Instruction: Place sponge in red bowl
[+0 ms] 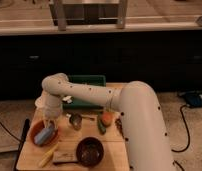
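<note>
The red bowl point(38, 129) sits at the left of the wooden table point(69, 145). The light-blue sponge point(44, 135) lies inside it, tilted against the bowl's front left. My white arm reaches from the right across the table and bends down over the bowl. My gripper point(49, 123) hangs right above the sponge, at the bowl's right side, close to or touching the sponge.
A dark brown bowl point(89, 151) stands at the front middle. A yellow banana-like piece point(48, 155) lies front left. A metal cup point(75, 121), an orange and green item point(106, 120), and a green tray point(86, 90) lie further back.
</note>
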Controlling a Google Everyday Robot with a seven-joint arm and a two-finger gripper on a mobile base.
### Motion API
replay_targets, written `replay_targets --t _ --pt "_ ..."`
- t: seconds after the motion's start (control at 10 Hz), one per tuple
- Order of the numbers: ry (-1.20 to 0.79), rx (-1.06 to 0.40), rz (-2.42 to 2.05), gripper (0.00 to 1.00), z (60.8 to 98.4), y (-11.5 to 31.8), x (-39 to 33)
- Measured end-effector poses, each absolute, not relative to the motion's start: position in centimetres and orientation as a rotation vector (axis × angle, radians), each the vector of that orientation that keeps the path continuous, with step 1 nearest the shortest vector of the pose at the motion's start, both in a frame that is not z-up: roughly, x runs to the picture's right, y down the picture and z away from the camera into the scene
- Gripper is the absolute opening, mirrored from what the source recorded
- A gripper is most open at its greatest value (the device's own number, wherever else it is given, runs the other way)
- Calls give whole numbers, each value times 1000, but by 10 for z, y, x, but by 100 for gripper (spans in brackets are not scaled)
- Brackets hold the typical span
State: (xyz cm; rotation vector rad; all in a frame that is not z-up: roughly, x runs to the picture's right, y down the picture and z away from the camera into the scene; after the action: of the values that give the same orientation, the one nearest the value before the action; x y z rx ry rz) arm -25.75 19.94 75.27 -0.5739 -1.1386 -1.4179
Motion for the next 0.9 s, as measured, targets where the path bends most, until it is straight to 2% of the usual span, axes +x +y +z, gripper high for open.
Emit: replay_targets --t 0.9 --pt "-1152 -576 -1426 80 754 198 -257"
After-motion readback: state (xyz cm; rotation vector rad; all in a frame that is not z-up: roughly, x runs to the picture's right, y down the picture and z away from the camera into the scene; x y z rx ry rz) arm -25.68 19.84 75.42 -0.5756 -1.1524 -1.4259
